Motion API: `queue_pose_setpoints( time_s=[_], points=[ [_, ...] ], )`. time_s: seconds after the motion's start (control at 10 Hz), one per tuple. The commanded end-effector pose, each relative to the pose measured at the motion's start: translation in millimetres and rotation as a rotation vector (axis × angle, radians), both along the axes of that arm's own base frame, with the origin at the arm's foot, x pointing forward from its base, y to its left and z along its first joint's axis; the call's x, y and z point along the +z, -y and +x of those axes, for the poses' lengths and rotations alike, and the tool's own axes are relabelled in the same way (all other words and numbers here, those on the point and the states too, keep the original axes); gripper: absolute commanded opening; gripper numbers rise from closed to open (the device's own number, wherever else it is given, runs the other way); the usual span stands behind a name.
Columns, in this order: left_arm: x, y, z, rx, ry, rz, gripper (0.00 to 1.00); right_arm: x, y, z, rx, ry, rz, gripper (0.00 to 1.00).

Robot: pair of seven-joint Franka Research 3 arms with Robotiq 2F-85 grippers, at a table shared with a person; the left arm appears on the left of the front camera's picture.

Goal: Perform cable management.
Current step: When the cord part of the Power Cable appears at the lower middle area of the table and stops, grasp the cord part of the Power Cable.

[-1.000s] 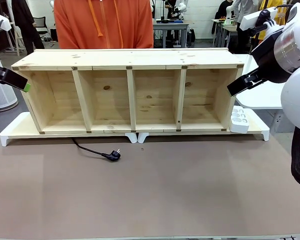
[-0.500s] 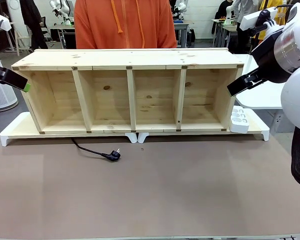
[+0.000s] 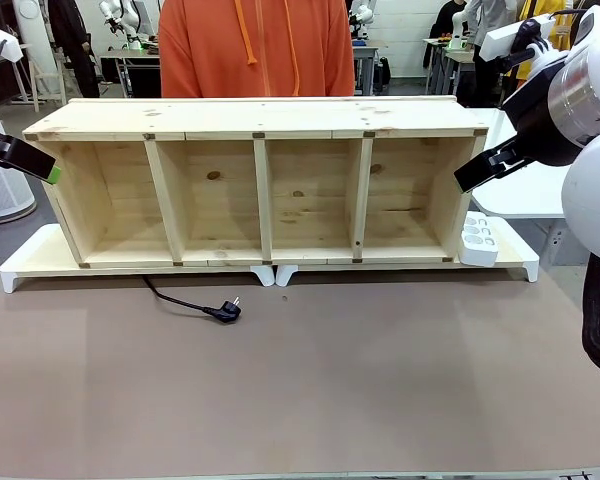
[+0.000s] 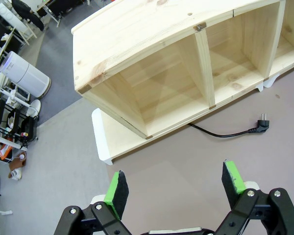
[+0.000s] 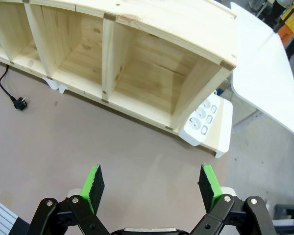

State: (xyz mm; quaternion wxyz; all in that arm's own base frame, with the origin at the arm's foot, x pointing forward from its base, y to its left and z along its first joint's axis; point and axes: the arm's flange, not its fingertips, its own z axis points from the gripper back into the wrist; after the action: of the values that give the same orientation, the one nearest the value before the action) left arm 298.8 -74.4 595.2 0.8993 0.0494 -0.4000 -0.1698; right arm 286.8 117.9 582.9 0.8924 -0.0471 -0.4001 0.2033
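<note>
The cable (image 3: 185,300), a thin black cord ending in a small black plug (image 3: 226,311), runs out from under the wooden shelf unit (image 3: 260,185) onto the brown tabletop. It also shows in the left wrist view as the cable (image 4: 225,133) and in the right wrist view as the cable (image 5: 10,98). My left gripper (image 4: 175,188) hovers open high above the table's left end, holding nothing. My right gripper (image 5: 150,181) is open over the table's right side, well above the white power strip (image 5: 202,120). A finger (image 3: 485,165) of the right gripper shows beside the shelf's right end.
The shelf unit lies on white stands (image 3: 25,262) at the table's far edge. The power strip (image 3: 480,240) rests at its right foot. A person in an orange hoodie (image 3: 255,45) stands behind the shelf. A white side table (image 5: 264,68) sits to the right.
The person behind the shelf has shifted to the right. Neither arm nor the cable has moved.
</note>
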Motion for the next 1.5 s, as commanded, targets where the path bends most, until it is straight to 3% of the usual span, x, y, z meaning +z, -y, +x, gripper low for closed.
queue_pose_setpoints(
  time_s=[0.0,0.7,1.4],
  points=[
    [1,0,1,-0.007,0.012,0.012,1.00,0,0,0,0.000,0.000,0.000,1.00],
    [1,0,1,-0.007,0.012,0.012,1.00,-6,-112,56,0.352,-0.133,-0.137,1.00],
    [1,0,1,-0.007,0.012,0.012,1.00,-44,-228,92,0.613,-0.232,-0.183,1.00]
  ],
)
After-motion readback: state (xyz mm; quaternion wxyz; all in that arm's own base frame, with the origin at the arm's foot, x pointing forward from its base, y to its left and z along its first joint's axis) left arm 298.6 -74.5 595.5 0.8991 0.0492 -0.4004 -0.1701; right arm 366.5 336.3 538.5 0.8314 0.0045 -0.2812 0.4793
